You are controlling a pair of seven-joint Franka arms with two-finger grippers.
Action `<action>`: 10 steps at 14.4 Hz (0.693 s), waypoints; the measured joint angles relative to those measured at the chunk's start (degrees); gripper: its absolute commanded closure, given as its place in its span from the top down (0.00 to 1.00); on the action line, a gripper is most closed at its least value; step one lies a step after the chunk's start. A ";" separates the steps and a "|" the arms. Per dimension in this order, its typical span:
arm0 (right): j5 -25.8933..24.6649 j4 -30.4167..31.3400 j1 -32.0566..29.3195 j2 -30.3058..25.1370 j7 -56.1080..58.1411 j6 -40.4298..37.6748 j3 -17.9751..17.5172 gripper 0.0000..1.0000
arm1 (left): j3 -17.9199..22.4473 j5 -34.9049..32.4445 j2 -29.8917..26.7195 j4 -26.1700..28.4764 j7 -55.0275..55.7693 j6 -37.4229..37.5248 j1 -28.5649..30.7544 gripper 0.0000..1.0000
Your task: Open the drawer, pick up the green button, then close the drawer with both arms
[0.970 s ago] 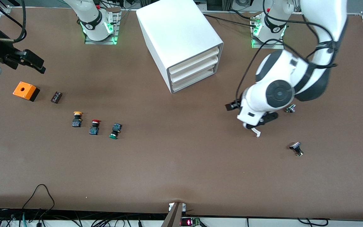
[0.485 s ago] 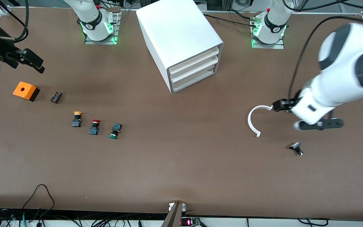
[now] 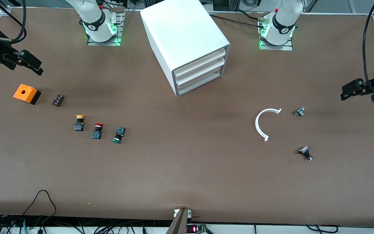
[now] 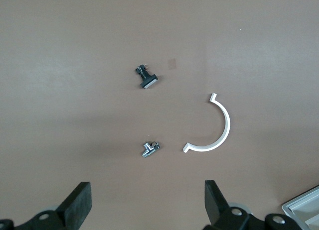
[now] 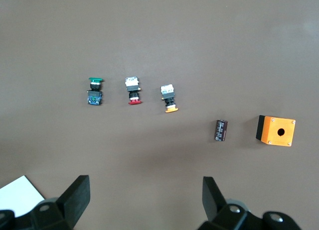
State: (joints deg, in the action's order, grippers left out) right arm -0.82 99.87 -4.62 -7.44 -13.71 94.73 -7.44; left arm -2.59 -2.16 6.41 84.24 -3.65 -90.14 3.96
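Note:
The white cabinet [image 3: 187, 35] stands at the back middle of the table. Its lowest drawer [image 3: 199, 84] is shut, like the two above it. The green-capped button [image 3: 118, 135] lies on its side on the table, toward the right arm's end, beside the red-capped one [image 3: 97, 130] and the yellow-capped one [image 3: 79, 123]. It also shows in the right wrist view [image 5: 94, 90]. My right gripper [image 3: 32, 63] is open and empty, up over the table's end near the orange box; in its wrist view [image 5: 144, 195] only table lies between the jaws. My left gripper [image 3: 349, 90] is open and empty over the other end [image 4: 147, 200].
An orange box [image 3: 26, 93] and a small black cylinder [image 3: 58, 100] lie near the right gripper. A white curved strip [image 3: 260, 125], a small metal part [image 3: 299, 111] and a black part [image 3: 305, 152] lie toward the left arm's end. A corner of the cabinet [image 4: 305, 210] shows in the left wrist view.
The left arm has swung from over the white curved strip out to its own end of the table, uncovering the strip. The right gripper has shifted only slightly.

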 measured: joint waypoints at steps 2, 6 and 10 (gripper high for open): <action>0.00 0.00 0.00 0.00 0.00 0.02 -0.34 1.00 | 0.42 0.01 -4.49 5.48 0.02 -0.83 -1.28 1.00; 0.00 0.00 -0.01 0.00 0.88 0.15 -0.45 1.00 | 0.45 0.01 -7.54 10.29 0.11 -1.89 -2.22 1.00; 0.17 -0.29 -0.20 0.00 3.56 0.81 -0.43 1.00 | 0.66 0.01 -7.43 10.83 0.19 -1.06 -2.21 1.00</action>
State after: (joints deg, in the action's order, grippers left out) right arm -0.65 99.58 -4.82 -7.44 -10.15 95.54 -7.87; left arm -1.92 -2.15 -1.02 95.07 -3.46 -91.20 1.75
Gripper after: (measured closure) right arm 0.000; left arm 0.000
